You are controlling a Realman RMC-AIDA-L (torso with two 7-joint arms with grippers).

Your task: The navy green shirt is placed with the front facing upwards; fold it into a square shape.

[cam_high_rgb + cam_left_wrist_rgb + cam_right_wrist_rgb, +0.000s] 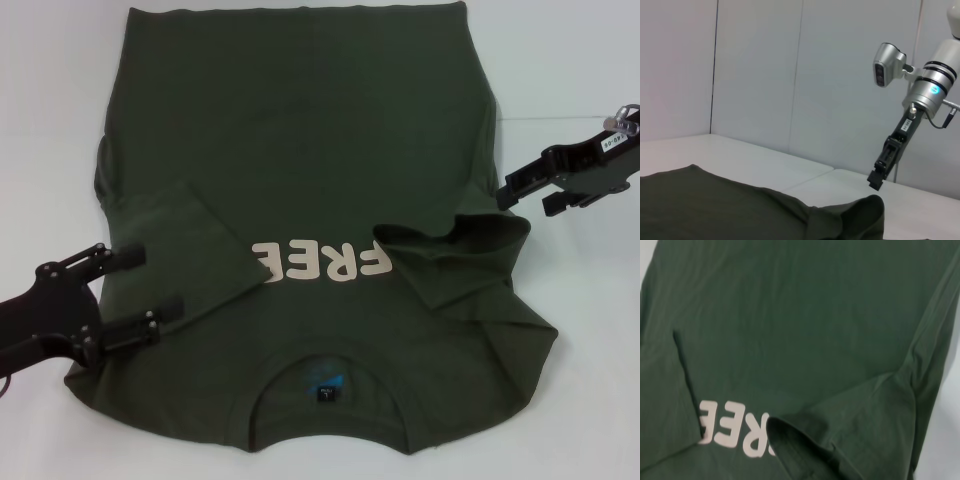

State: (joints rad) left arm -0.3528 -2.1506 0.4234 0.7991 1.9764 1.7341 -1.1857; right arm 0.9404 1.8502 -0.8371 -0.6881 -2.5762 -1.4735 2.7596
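Hovering with jaws spread and empty, left gripper (150, 283) and right gripper (525, 194) flank the shirt (300, 140).

Count, all views combined:
- 1 navy green shirt (300, 150), front up. Nothing else of the garment kind.
- 2 sleeves, both folded in over the chest: 1 on the robot's left (195, 255), 1 on its right (455, 255).
- 1 collar (325, 365) at the near edge, 1 neck label (326, 385) inside it.
- 1 line of cream lettering (320, 262); 4 letters show in head view, ends run under the sleeves.
- 2 grippers: left gripper (160, 283) over the shirt's left edge, 2 fingers visibly spread; right gripper (510, 193) off the shirt's right side, 2 fingers visibly spread.
- 1 white table (570, 60).
- 1 camera module (887, 64) visible on the right arm's wrist.
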